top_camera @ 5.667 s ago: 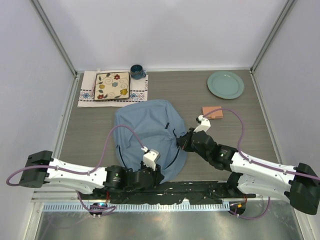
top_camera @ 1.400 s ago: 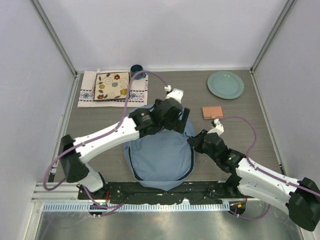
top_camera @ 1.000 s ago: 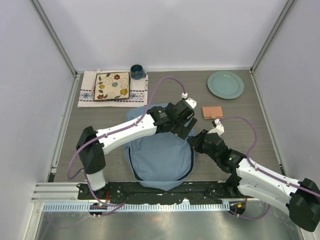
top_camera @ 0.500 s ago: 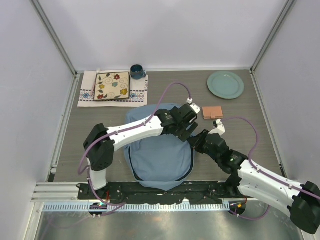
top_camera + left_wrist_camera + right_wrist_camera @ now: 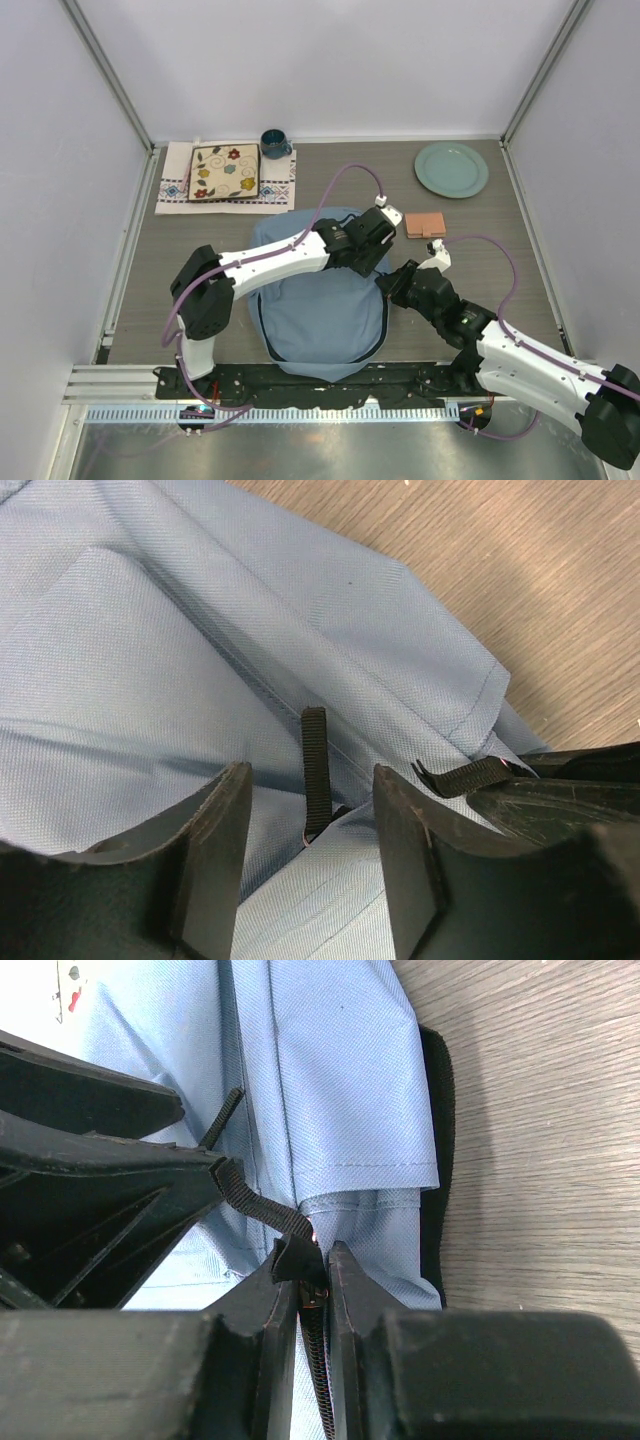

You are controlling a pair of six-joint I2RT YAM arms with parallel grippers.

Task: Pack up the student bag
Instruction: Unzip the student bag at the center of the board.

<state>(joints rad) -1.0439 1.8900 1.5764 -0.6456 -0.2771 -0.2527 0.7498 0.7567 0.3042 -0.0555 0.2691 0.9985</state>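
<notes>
Grey wood-grain table [image 5: 180, 235] — what lies on it

The dusty-blue student bag [image 5: 320, 310] lies flat in the middle, toward the near edge. At far left a patterned white cloth [image 5: 175, 185] is spread, with a square floral tray [image 5: 225, 172] on it and a dark mug [image 5: 275, 142] at its far right corner. At far right is a pale green plate [image 5: 451, 169] — nearer, by the bag, a small flat terracotta piece [image 5: 425, 225].

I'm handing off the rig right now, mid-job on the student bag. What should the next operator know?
Left gripper: open, fingers straddling the black zipper pull, not yet pinching it.
Right gripper: shut on a black webbing tab at the right-hand edge of the student bag.
Bag lies flat on the table; a brown booklet sits to the right of it, unpacked.
Done: bag anchored; no opening shows.
Left: probably close on the pull, unzip, load the items.
</notes>
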